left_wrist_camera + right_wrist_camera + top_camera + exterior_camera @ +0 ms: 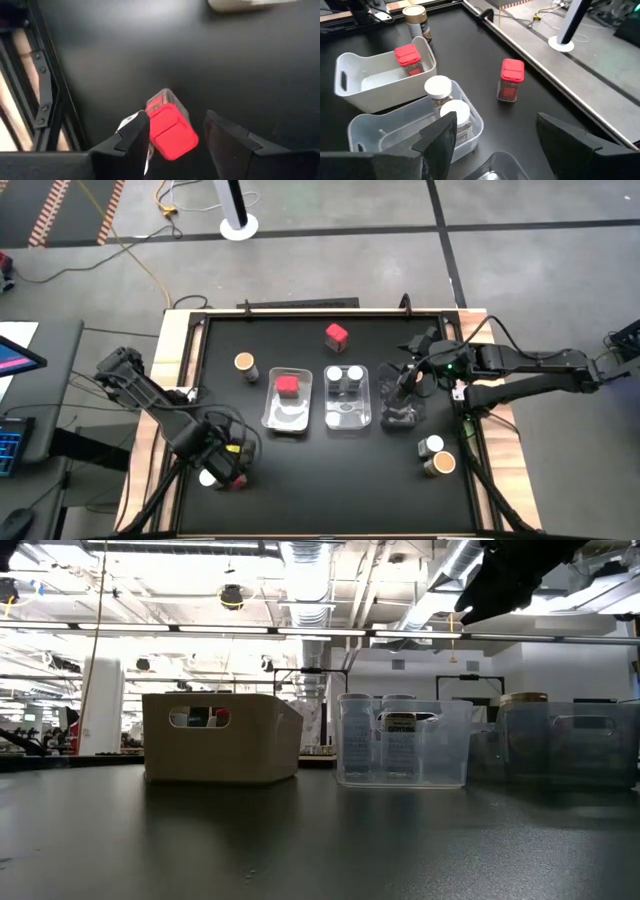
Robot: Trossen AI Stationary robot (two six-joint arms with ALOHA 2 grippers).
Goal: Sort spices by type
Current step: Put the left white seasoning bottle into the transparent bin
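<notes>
Beside the white tray, left claw stands apart around a red-lidded spice box; right claw gapes empty.

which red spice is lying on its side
None: the red-lidded jar between the left pincer's fingers near the table's front-left edge stands upright. The one in the white tray and the one alone on the table stand upright.

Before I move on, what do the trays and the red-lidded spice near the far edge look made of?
The left tray looks like opaque white plastic, matte with moulded handle slots. The middle tray looks like clear or frosted plastic: the jars show through its wall. The red-lidded spice seems a clear jar, probably plastic or glass, with a glossy red plastic lid.
</notes>
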